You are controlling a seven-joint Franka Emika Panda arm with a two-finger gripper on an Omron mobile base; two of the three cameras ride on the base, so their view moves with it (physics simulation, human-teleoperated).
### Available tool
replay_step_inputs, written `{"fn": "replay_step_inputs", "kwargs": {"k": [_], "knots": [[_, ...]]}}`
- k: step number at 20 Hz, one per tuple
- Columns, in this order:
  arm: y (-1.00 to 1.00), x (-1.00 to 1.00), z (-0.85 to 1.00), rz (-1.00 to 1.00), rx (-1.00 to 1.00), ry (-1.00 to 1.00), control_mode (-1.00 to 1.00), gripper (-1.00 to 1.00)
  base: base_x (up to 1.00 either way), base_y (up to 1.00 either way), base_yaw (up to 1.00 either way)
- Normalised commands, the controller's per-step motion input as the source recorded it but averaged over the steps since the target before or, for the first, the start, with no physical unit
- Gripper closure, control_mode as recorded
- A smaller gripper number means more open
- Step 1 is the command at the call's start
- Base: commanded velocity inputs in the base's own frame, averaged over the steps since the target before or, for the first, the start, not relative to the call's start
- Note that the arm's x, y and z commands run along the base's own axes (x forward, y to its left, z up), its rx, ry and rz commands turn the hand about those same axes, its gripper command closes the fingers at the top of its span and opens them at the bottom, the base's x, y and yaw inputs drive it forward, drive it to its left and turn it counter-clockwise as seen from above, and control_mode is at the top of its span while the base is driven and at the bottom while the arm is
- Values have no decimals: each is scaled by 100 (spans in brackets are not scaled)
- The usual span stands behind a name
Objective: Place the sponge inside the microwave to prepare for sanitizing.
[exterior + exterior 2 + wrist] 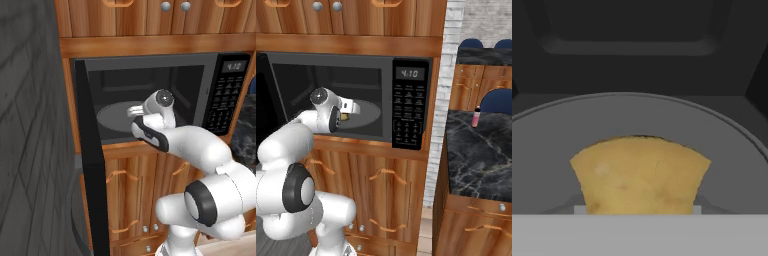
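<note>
Sponge [639,175], yellow with mottled darker patches and a curved far edge, sits at the gripper [351,111] just above the turntable [727,150]; finger tips are hidden beneath it, so a firm clamp appears likely but cannot be told for certain. Arm reaches through the open doorway of the microwave [411,65], a black built-in unit with grey cavity and round grey turntable. Door [92,165] stands swung out to the left. Display [409,73] reads 4:10 above a button keypad [408,117] whose labels are too small to read. Wooden cabinets [381,185] surround the unit. Dark marble counter [476,155] lies farther right, bearing a small pink bottle [476,117].
</note>
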Motion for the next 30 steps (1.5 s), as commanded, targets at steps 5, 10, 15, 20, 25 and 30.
{"fn": "replay_step_inputs", "kwargs": {"k": [5, 10, 15, 20, 25, 30], "knots": [[0, 25, -20, 0, 0, 0, -100, 100, 0, 0, 0], [0, 11, -13, 0, 3, 0, -100, 100, 0, 0, 0], [0, 15, -10, 0, 3, 0, -100, -100, 0, 0, 0], [0, 0, -1, 0, 0, 0, -100, -100, 0, 0, 0], [0, 0, 7, 0, -4, -1, -100, -100, 0, 0, 0], [1, -11, 40, 0, -8, -1, -100, -100, 0, 0, 0]]}}
